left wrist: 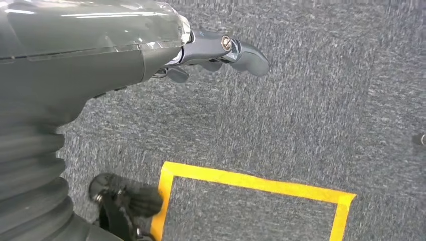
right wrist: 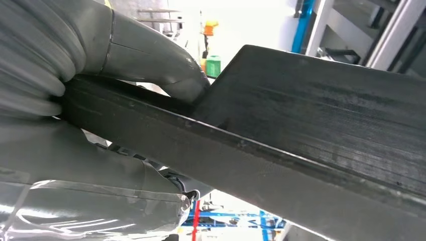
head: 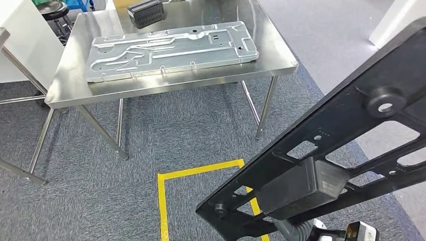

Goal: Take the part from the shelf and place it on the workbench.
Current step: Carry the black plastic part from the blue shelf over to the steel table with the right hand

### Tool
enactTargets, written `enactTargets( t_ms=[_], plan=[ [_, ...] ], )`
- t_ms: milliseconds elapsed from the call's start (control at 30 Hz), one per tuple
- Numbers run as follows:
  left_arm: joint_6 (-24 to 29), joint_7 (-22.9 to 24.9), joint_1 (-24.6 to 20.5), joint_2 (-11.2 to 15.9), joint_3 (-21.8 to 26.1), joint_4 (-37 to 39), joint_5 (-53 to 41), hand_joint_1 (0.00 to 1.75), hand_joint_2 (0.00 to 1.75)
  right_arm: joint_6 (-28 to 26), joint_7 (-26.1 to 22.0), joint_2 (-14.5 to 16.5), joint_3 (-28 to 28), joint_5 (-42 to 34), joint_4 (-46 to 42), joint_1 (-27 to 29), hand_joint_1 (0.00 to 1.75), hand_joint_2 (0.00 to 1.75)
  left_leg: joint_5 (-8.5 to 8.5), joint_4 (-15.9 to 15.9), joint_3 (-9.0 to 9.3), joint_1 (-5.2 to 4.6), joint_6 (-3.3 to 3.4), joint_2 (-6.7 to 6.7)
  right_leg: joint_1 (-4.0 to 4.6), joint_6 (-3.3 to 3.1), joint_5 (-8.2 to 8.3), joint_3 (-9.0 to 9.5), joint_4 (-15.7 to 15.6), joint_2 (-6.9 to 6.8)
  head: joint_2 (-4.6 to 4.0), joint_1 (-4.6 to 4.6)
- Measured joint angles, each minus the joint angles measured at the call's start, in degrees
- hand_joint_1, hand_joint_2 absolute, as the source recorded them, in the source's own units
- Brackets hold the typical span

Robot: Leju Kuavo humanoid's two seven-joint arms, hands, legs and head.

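Observation:
The part point(head: 321, 150) is a long, flat black frame with cut-out openings and a block on it. It slants across the lower right of the head view, above the carpet and apart from the workbench. My right hand point(right wrist: 95, 115) grips one long edge of the part point(right wrist: 301, 130), with the thumb over one face and the fingers under the other. In the head view my right hand point(head: 301, 232) is mostly hidden beneath the part. The steel workbench point(head: 75, 75) stands ahead and to the left. My left hand point(left wrist: 150, 50) hangs over the carpet with its fingers point(left wrist: 241, 50) apart, holding nothing.
A large grey metal plate point(head: 171, 47) covers much of the workbench, and a black box point(head: 145, 12) sits behind it. Yellow tape point(head: 162, 201) marks a square on the grey carpet in front. A stool point(head: 52, 10) and a white cabinet point(head: 20, 45) stand at the left.

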Motion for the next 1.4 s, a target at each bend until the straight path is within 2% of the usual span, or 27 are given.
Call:
enactTargets(
  t_ms=[33,67,100,167,233,300,400,467,533,567,600,633,700,733,767,867,900,967,1000,1067,1100,1133,1167,1233,1267,1300,1400],
  plan=[
    [0.0,0.0,0.1,0.0,0.0,0.0,0.0,0.0,1.75,0.0,0.0,0.1,0.0,0.0,0.0,0.0,1.75,1.75,-1.38,3.9,-2.13,0.02,-0.12,-0.09,0.07,-0.1,-0.12,0.08,0.0,0.1,0.0,0.0],
    [0.0,0.0,0.1,0.0,0.0,0.0,0.0,0.0,1.75,0.0,0.0,0.1,0.0,0.0,0.1,0.0,1.75,1.75,-1.55,6.1,-3.53,0.03,-0.15,-0.11,0.13,-0.13,-0.26,0.25,0.0,0.25,0.0,0.0],
    [0.0,0.0,0.2,0.0,0.0,0.0,0.0,0.0,1.75,0.0,0.0,0.2,0.0,0.0,0.2,0.0,1.75,1.75,-0.54,6.2,-3.98,0.04,-0.08,-0.12,0.19,-0.12,-0.46,0.52,0.0,0.43,0.0,0.0],
    [0.0,0.0,0.2,0.0,0.0,0.0,0.0,0.0,1.75,0.0,0.0,0.3,0.0,0.0,0.3,-0.1,1.75,1.75,4.28,-0.2,-1.55,0.01,0.36,-0.16,0.26,0.05,-0.98,1.35,0.0,0.76,0.0,0.0],
    [0.1,0.0,0.2,0.1,0.0,0.0,0.0,0.0,1.75,0.1,0.0,0.4,0.0,-0.1,0.3,-0.1,1.75,1.75,7.18,-7.5,1.55,-0.3,1.1,-0.32,0.37,0.5,-1.53,1.9,0.1,1.0,0.0,-0.01],
    [0.3,0.0,0.1,0.1,0.0,0.0,0.0,0.0,1.75,0.2,0.0,0.6,0.0,-0.1,0.4,-0.2,1.75,1.75,7.06,-10.2,2.55,-0.65,1.84,-0.41,0.35,1.19,-1.62,2.02,0.1,1.17,0.0,-0.01],
    [0.6,0.0,0.2,0.1,0.0,0.0,0.1,0.0,1.75,0.2,0.0,0.8,0.0,0.0,0.5,-0.3,1.75,1.75,6.89,-11.2,3.81,-0.45,2.93,-0.39,0.2,2.22,-1.83,2.01,1.8,1.1,0.0,0.0],
    [0.6,-0.1,0.1,0.1,0.0,0.0,0.1,0.0,1.75,0.3,0.0,0.8,0.0,0.0,0.6,-0.5,1.75,1.75,6.54,-11.5,4.97,-0.29,3.4,-0.4,0.05,2.69,-4.09,-0.48,6.8,0.95,0.0,0.0],
    [0.7,-0.2,0.1,0.0,0.1,0.0,0.1,0.0,1.75,0.3,0.0,0.9,0.0,0.0,0.7,-0.6,1.75,1.75,5.8,-11.5,5.72,-0.3,3.54,-0.4,-0.07,3.13,-6.65,-5.31,14.1,0.87,0.0,0.0],
    [0.7,-0.2,0.2,0.0,0.1,0.0,0.1,0.0,1.75,0.3,0.0,0.9,0.0,0.0,0.8,-0.6,1.75,1.75,5.35,-11.5,6.19,-0.31,3.48,-0.41,-0.14,3.3,-7.04,-7.31,16.3,0.82,0.0,0.0],
    [0.7,-0.3,0.2,-0.1,0.1,0.0,0.0,0.0,1.75,0.1,0.0,0.9,0.0,0.0,0.8,-0.6,1.75,1.75,4.85,-11.5,6.8,-0.3,3.42,-0.42,-0.2,3.42,-6.44,-8.44,16.7,0.77,0.0,0.0],
    [0.6,-0.3,0.3,-0.1,0.1,0.0,-0.1,0.0,1.75,0.0,0.0,0.9,0.0,0.0,0.9,-0.6,1.75,1.75,4.26,-11.5,7.61,-0.28,3.32,-0.44,-0.25,3.41,-4.79,-8.43,14.8,0.7,0.0,0.0],
    [0.5,-0.3,0.2,-0.1,0.1,0.0,-0.2,0.0,1.75,-0.2,0.0,0.9,0.0,0.0,0.9,-0.6,1.75,1.75,2.91,-11.5,9.29,-0.28,3.0,-0.4,-0.24,3.01,0.39,-6.64,7.6,0.45,0.0,0.0],
    [0.4,-0.3,0.2,-0.1,0.1,0.0,-0.3,0.0,1.75,-0.2,0.0,0.9,0.1,0.0,0.9,-0.6,1.75,1.75,2.28,-11.5,9.9,-0.32,2.73,-0.4,-0.1,2.6,2.06,-5.81,4.6,0.32,0.0,-0.01],
    [0.4,-0.3,0.1,-0.1,0.1,0.0,-0.4,0.0,1.75,-0.2,0.0,0.9,0.1,-0.1,0.9,-0.6,1.75,1.75,1.76,-11.7,10.26,-0.35,2.39,-0.36,0.06,2.16,3.08,-5.35,2.9,0.24,0.0,-0.02],
    [0.2,-0.3,-0.1,-0.1,0.1,0.0,-0.6,0.0,1.75,-0.3,0.0,0.9,0.1,-0.2,0.9,-0.5,1.75,1.75,1.74,-11.5,11.07,-0.4,1.3,-0.28,0.2,0.81,2.63,-4.38,1.6,0.51,0.0,-0.05],
    [0.2,-0.3,-0.2,-0.1,0.1,0.0,-0.6,0.0,1.75,-0.3,0.0,0.9,0.1,-0.2,0.9,-0.5,1.75,1.75,2.28,-9.7,10.55,-0.36,1.01,-0.29,0.14,0.4,2.3,-3.58,1.1,0.59,0.0,-0.05],
    [0.2,-0.3,-0.3,-0.1,0.0,0.0,-0.6,0.0,1.75,-0.2,0.0,0.9,0.0,-0.2,0.8,-0.6,1.75,1.75,2.58,-3.2,6.75,-0.21,0.51,-0.36,0.05,-0.16,1.47,-1.62,0.4,0.61,0.0,-0.05],
    [0.2,-0.3,-0.2,-0.1,0.1,0.0,-0.6,0.0,1.75,-0.2,0.0,0.9,0.0,-0.2,0.8,-0.6,1.75,1.75,1.75,0.7,4.02,-0.17,0.3,-0.38,0.09,-0.31,0.89,-0.73,0.1,0.62,0.0,-0.05],
    [0.2,-0.3,0.0,-0.1,0.1,0.0,-0.7,0.0,1.75,-0.2,0.0,0.9,0.0,-0.3,0.8,-0.6,1.75,1.75,-2.02,5.5,-0.78,-0.14,0.06,-0.39,0.16,-0.42,-0.48,1.09,-0.1,0.79,0.0,-0.05],
    [0.2,-0.3,0.1,-0.1,0.1,0.0,-0.7,0.0,1.75,-0.2,0.0,0.9,0.0,-0.4,0.8,-0.6,1.75,1.75,-3.53,5.8,-2.3,-0.14,0.11,-0.39,0.21,-0.44,-1.26,2.13,-0.1,0.9,0.0,-0.05],
    [0.1,-0.3,0.2,-0.1,0.1,0.0,-0.7,0.0,1.75,-0.2,0.0,0.9,0.0,-0.4,0.8,-0.6,1.75,1.75,-3.7,4.3,-3.13,-0.14,0.3,-0.39,0.29,-0.43,-2.12,3.3,-0.1,0.98,0.0,-0.05],
    [0.1,-0.3,0.2,-0.1,0.1,0.0,-0.7,0.0,1.75,-0.2,0.0,0.9,0.0,-0.5,0.8,-0.6,1.75,1.75,-2.19,1.7,-3.37,-0.17,0.62,-0.39,0.38,-0.41,-2.99,4.46,-0.1,1.04,0.0,-0.05],
    [0.2,-0.3,0.3,0.0,0.1,0.0,-0.8,0.0,1.75,-0.2,0.0,0.9,0.0,-0.6,0.9,-0.6,1.75,1.75,5.41,-4.9,-3.15,-0.43,1.43,-0.49,0.56,-0.26,-4.68,6.47,-0.1,1.21,0.0,-0.04],
    [0.2,-0.2,0.5,0.0,0.1,0.0,-0.8,0.0,1.75,-0.2,0.0,0.9,0.0,-0.5,0.9,-0.6,1.75,1.75,8.48,-7.0,-2.83,-0.66,1.72,-0.55,0.62,-0.03,-5.46,7.16,-0.2,1.37,0.0,-0.04],
    [0.2,-0.2,0.5,0.1,0.1,0.0,-0.8,0.0,1.75,-0.2,0.0,1.0,0.0,-0.5,0.8,-0.6,1.75,1.75,10.48,-8.2,-2.51,-0.89,2.02,-0.63,0.59,0.28,-6.02,7.86,-0.1,1.53,0.0,-0.04],
    [0.3,-0.2,0.1,0.4,0.1,0.0,-1.0,0.0,1.75,-0.2,0.0,1.0,0.0,-0.4,0.4,-0.7,1.75,1.75,10.12,-9.3,-0.41,-1.03,2.95,-0.76,0.4,1.35,-5.57,8.25,2.3,1.54,0.0,-0.04]
  ],
)
